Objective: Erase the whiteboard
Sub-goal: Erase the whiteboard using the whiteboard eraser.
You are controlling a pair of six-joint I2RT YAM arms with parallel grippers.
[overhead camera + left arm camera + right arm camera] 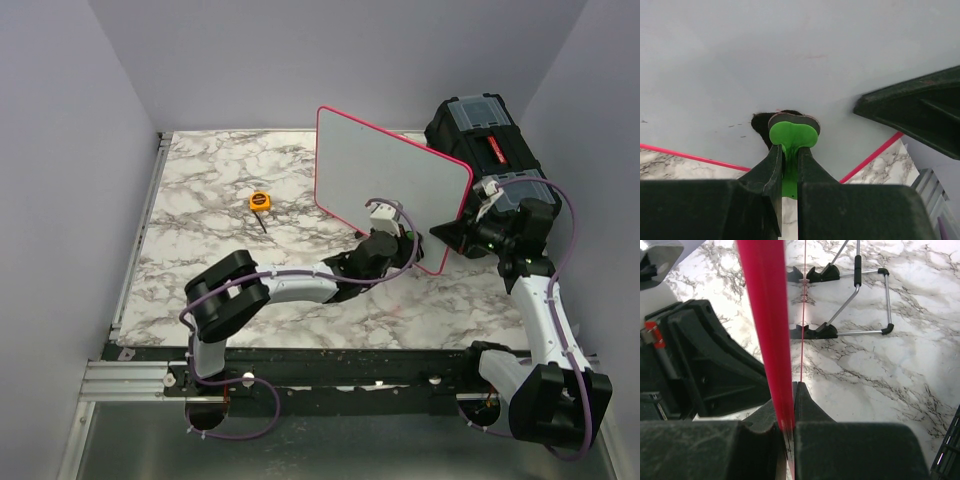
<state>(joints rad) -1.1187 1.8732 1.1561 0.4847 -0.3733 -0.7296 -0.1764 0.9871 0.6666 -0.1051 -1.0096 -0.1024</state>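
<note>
The marble tabletop (200,250) carries the whiteboard (370,175) standing tilted toward 1 o'clock, with the black toolbox (480,135) behind it at 2 o'clock. The right gripper (790,390) is clenched on the board's pink-red rim at its 3 o'clock edge. The left gripper (790,150) is clamped on a green-handled eraser (793,131), pressed to the board's face near 6 o'clock.

The likely risk is that the eraser's push twists the board about that single rim pinch, so it slips or tips back toward the toolbox.

No writing reads on the board, only faint specks. The toolbox's red label is illegible. A small orange object (260,201) lies at 10 o'clock.
</note>
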